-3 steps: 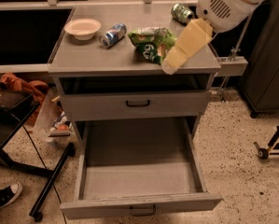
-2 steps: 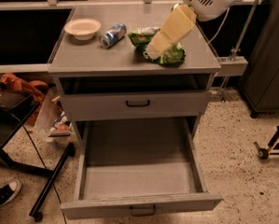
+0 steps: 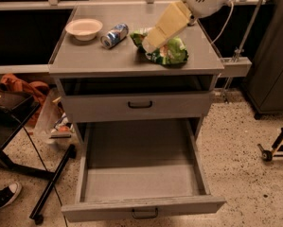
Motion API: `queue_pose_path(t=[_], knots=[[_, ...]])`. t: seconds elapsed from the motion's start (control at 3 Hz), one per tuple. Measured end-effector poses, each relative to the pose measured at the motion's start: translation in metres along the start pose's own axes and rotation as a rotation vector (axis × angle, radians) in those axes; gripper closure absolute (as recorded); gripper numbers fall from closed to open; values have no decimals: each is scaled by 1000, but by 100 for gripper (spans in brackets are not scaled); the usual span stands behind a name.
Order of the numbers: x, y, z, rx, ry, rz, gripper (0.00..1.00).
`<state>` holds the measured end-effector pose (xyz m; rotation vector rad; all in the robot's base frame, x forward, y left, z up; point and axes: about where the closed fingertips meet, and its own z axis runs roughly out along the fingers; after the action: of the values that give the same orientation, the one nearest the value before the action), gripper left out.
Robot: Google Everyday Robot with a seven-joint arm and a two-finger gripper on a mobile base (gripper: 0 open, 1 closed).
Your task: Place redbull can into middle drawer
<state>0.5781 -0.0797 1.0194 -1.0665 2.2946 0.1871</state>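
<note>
The redbull can [image 3: 114,35] lies on its side on the cabinet top [image 3: 98,60], between a bowl and a green bag. My gripper [image 3: 149,43] hangs from the upper right over the left part of the green bag, a short way right of the can and not touching it. It holds nothing that I can see. The middle drawer [image 3: 141,207] is pulled fully out at the bottom and is empty, with its black handle at the front. The uppermost drawer [image 3: 140,105] above it is closed.
A white bowl [image 3: 84,28] stands at the top's back left. A green crinkled bag [image 3: 167,53] lies under my gripper. A black stand [image 3: 51,186], bags [image 3: 18,91] and a shoe [image 3: 4,197] lie on the floor to the left. A dark cabinet [image 3: 273,56] stands at right.
My gripper has moved left and farther back across the cabinet top, from the right edge to over the green bag, closer to the can. The can and drawers have not moved.
</note>
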Motion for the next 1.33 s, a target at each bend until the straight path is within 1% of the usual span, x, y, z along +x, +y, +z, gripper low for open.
queue_pose_path(t=[0.33,0.67,1.0,1.33], knots=[[-35,-18,24,26,-60,72,0],[-68,-29,58,22,-116,150,0],[-94,-35,87,37,-131,240,0],[-116,-42,113,86,-132,327,0]])
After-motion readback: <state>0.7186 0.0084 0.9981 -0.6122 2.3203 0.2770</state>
